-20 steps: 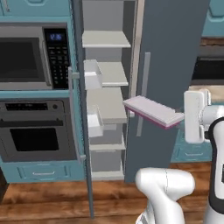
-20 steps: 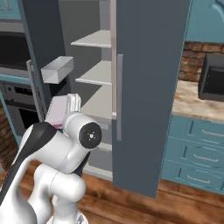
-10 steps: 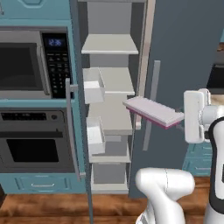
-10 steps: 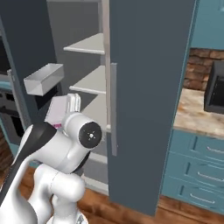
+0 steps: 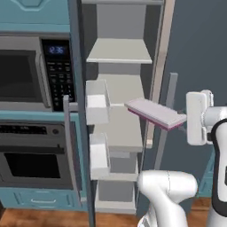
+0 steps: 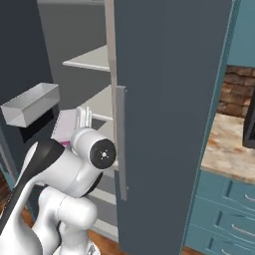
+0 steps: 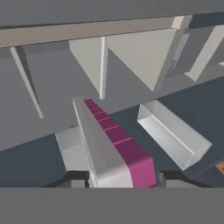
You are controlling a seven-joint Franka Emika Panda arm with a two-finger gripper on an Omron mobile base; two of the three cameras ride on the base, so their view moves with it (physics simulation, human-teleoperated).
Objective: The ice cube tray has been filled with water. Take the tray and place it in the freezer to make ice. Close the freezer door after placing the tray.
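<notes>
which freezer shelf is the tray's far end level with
The middle white shelf: the ice cube tray hangs just above it, well below the upper shelf.

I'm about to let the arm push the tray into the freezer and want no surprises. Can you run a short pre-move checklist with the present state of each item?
1. Gripper shut on the ice cube tray: ok.
2. Freezer door open: ok.
3. Tray in front of the freezer opening: ok.
4. Shelf beyond the tray bare: ok.
5. Tray level: not ok, slightly tilted.
6. Water level in tray: cannot tell.
</notes>
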